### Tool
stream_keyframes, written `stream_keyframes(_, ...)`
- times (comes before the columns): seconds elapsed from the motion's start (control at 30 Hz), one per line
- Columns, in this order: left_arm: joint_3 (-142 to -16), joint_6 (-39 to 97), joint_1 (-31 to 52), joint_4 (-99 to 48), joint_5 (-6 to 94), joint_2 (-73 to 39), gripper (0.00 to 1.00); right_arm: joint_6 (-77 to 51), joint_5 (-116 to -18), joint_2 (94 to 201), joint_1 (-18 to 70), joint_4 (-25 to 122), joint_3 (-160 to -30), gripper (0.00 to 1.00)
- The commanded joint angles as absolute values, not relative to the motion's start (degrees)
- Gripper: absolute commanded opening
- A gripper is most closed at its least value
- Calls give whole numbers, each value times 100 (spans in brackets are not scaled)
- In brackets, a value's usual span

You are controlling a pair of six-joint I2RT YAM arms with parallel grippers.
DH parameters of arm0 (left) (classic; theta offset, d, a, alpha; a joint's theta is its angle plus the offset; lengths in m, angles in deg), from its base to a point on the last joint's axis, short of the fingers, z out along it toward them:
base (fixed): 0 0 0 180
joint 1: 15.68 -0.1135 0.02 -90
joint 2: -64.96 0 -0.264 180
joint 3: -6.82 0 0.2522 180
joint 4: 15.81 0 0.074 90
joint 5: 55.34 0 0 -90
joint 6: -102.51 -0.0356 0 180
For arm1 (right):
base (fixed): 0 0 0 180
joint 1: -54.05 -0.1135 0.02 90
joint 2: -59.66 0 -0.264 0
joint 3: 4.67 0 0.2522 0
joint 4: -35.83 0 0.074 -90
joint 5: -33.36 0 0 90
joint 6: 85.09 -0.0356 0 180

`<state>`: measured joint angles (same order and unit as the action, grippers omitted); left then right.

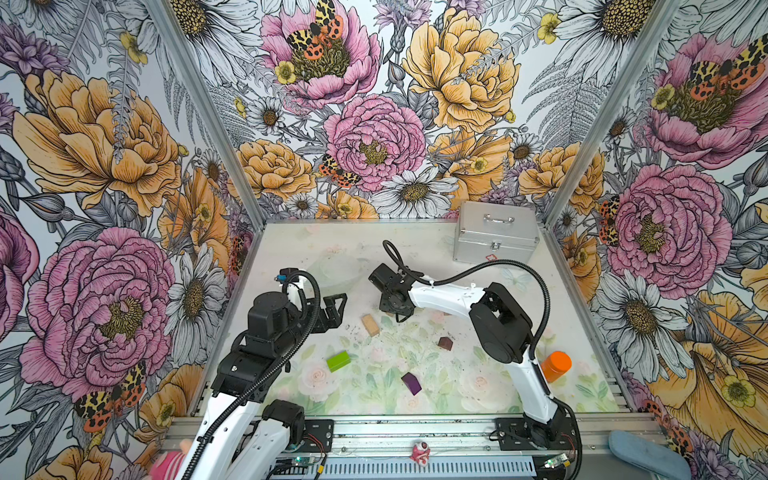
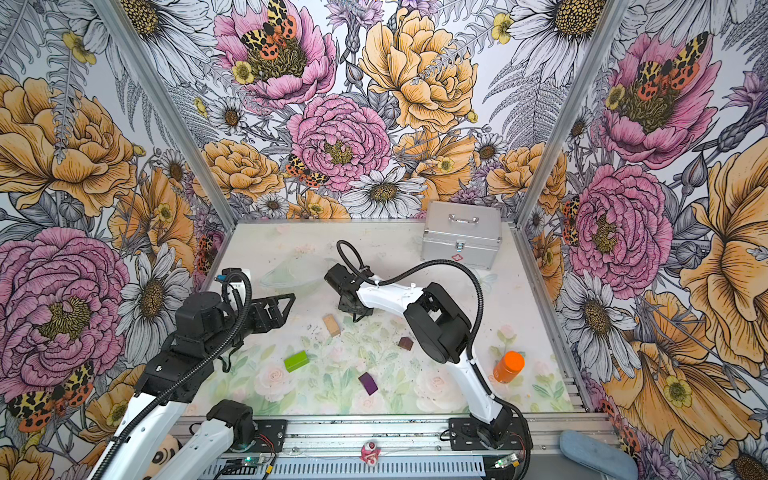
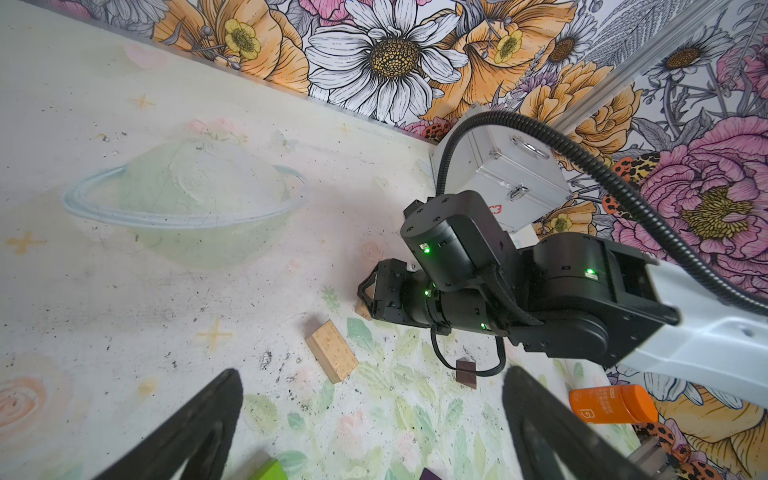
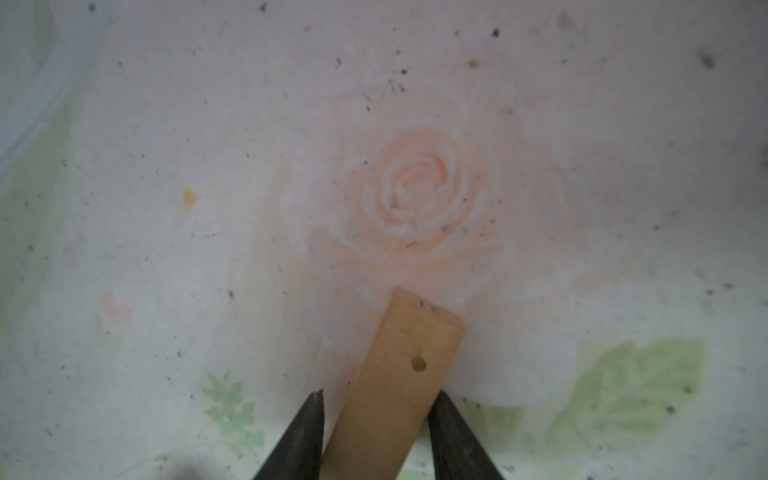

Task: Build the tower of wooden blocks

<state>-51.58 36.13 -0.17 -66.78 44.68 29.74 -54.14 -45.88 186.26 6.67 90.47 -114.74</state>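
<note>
No stacked wood block tower is in view; the blocks lie singly on the mat. My right gripper [image 4: 380, 399] points down at mid-table, closing on a tan block [image 4: 399, 374] that lies slanted between the fingers. A second tan block [image 1: 370, 324] lies just left of it. The lime-green block [image 1: 338, 360], purple block [image 1: 411, 383] and dark-brown block [image 1: 445, 343] are spread nearer the front. My left gripper [image 1: 340, 311] hovers wide open and empty, left of the loose tan block [image 3: 331, 351].
A silver metal case [image 1: 496, 232] stands at the back right corner. An orange bottle [image 1: 556, 365] lies near the right wall behind the right arm's base. Floral walls close in three sides; a metal rail runs along the front.
</note>
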Motion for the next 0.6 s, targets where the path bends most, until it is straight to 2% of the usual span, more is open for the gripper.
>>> stream_keyframes(0.0, -5106, 3572, -63, -6592, 4587, 3065, 99, -5107, -4538, 18411, 758, 9256, -11172, 43)
stream_keyframes(0.27, -5071, 3624, -66, -6587, 4591, 3091, 99, -4441, -4650, 18200, 832, 9318, -10937, 41)
stream_keyframes(0.5, -5050, 3697, -67, -6605, 4583, 3151, 99, -3855, -5011, 18363, 992, 9309, -11245, 40)
stream_keyframes(0.57, -5043, 3737, -68, -6605, 4581, 3174, 99, -3800, -5026, 18378, 1001, 9310, -11281, 37)
